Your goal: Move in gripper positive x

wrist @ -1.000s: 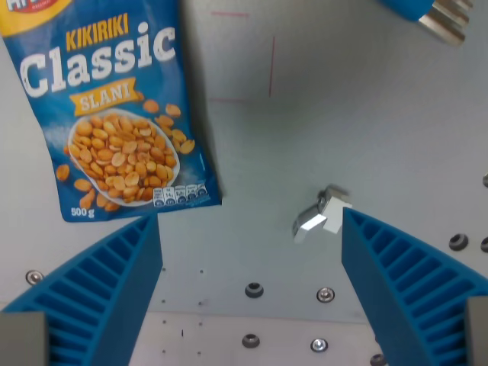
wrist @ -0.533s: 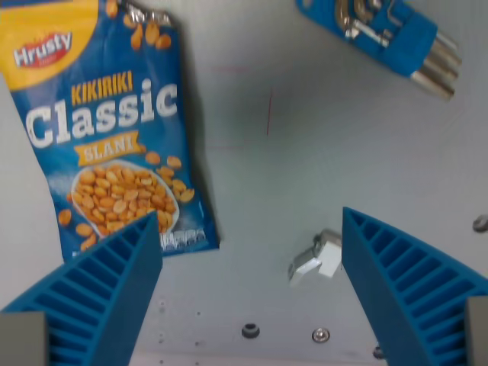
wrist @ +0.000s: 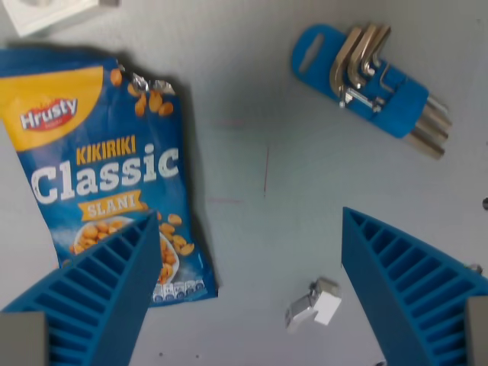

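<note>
1. The gripper (wrist: 248, 293) is seen from the wrist view with its two blue ribbed fingers (wrist: 91, 301) wide apart; nothing is held between them, and both fingers are cut off by the lower edge.
2. A blue peanut bag (wrist: 107, 168), printed "Hrusty Kikiriki Classic Slani", lies flat on the grey table (wrist: 259, 99) at the wrist view's left. Its lower corner is hidden behind the left-hand finger, and its left side is cut off by the frame.
3. A set of hex keys (wrist: 370, 84) in a blue holder is laid at the upper right, well apart from the bag.
4. A small white and metal piece (wrist: 313, 306) is seen between the fingers, low in the frame; what it is cannot be told.
5. A white object (wrist: 49, 11) at the top left corner is mostly cut off.
6. Faint red lines (wrist: 265, 171) are marked on the table near the middle.
</note>
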You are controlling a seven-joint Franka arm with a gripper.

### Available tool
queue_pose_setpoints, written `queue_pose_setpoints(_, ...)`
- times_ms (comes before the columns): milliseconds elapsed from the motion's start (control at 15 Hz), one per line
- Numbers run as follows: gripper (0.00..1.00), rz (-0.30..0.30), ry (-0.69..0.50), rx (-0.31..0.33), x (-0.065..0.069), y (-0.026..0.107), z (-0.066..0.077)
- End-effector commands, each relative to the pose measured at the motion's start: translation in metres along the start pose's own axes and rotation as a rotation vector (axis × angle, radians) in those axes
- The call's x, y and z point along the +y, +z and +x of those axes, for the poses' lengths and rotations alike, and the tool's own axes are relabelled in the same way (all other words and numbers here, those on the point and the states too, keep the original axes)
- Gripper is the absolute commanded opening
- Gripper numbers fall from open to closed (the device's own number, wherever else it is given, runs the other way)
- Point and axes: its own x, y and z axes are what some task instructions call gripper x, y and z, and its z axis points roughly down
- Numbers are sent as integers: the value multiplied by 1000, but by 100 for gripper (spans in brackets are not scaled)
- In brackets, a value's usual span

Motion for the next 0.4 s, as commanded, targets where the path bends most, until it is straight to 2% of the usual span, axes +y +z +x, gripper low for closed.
queue_pose_setpoints(67,100,18,17,-49,0,-3,19)
queue_pose_setpoints(400,100,18,17,-49,0,-2,44)
